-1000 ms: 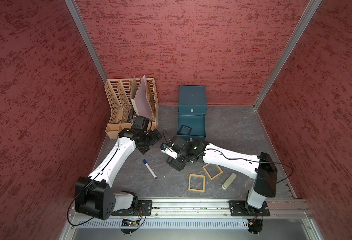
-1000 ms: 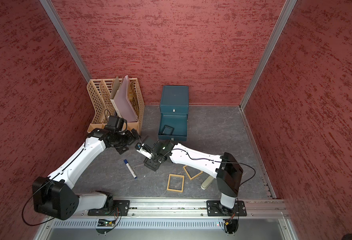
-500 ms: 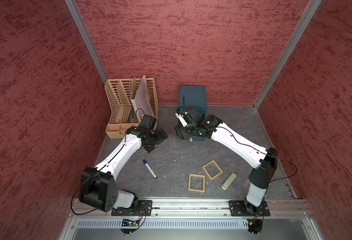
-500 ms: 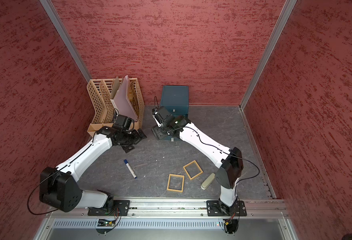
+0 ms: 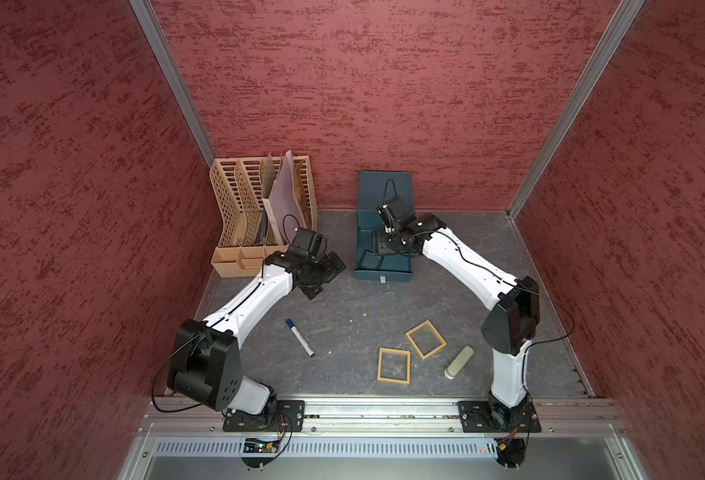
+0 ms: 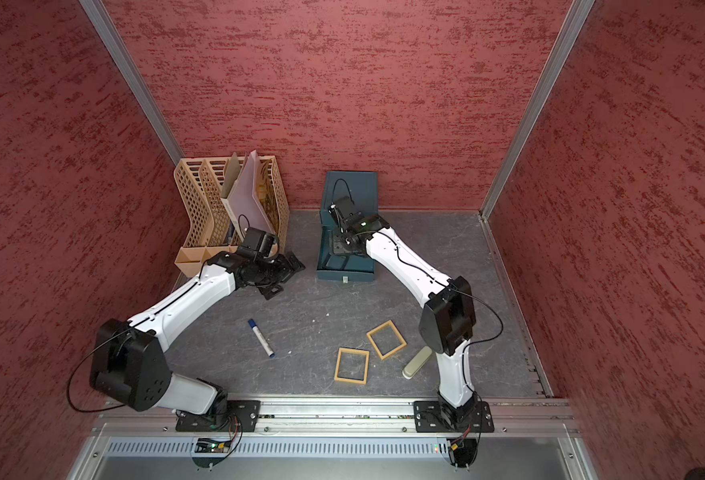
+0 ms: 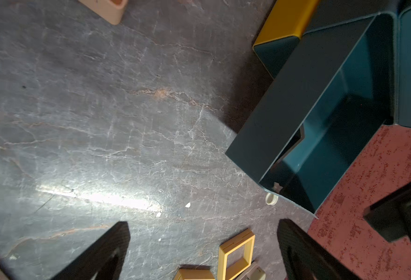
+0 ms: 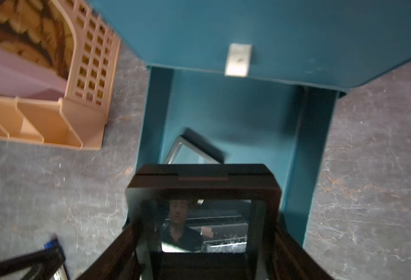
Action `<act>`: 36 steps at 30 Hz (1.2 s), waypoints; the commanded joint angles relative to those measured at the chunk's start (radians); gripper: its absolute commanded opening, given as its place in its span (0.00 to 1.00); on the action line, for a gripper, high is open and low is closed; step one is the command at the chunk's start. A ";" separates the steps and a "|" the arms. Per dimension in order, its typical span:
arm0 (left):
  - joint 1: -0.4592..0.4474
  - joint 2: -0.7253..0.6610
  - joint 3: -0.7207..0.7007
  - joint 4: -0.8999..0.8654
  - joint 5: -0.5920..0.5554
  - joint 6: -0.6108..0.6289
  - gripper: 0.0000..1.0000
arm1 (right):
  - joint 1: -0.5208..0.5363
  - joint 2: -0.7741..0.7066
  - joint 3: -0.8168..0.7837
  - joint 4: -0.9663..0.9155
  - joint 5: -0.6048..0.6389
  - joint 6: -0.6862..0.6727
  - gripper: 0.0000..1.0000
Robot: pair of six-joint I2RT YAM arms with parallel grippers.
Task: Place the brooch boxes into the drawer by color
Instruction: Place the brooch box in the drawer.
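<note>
Right arm has swung from mid-table, near the marker (image 5: 300,337), to the rear of the scene, and the right gripper (image 8: 204,230) now hangs over the pulled-out bottom drawer (image 5: 384,274); the left arm has shifted only slightly beside the rack (image 5: 234,216). Right jaws pinch a black box (image 8: 203,184) by its two side edges, held level above the drawer's front half. A second black box (image 8: 194,148) already lies on the drawer floor just beyond it, turned diagonally (motion blur hides whether it sits flat). Left gripper (image 7: 203,224) is spread wide and empty, hovering over bare table. A tan box (image 5: 393,365) and a second tan box (image 5: 425,339) wait near the front edge, beside the cylinder (image 5: 459,362); no beige boxes are in view. Likely step: lower and release. Hazards: the held box may land on the skewed one and rest propped up, which could foul the drawer on closing; a release from too high could bounce it out; a finger could clip the drawer wall or the closed front overhanging it.
</note>
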 commanded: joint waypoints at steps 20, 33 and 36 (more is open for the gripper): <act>-0.028 0.061 -0.091 0.292 0.084 -0.154 0.95 | -0.049 0.096 -0.030 0.128 0.102 0.325 0.54; -0.034 0.049 -0.090 0.287 0.085 -0.154 0.95 | -0.072 0.134 -0.052 0.170 0.102 0.398 0.54; -0.034 0.043 -0.088 0.278 0.081 -0.150 0.95 | -0.072 0.150 -0.041 0.162 0.111 0.410 0.54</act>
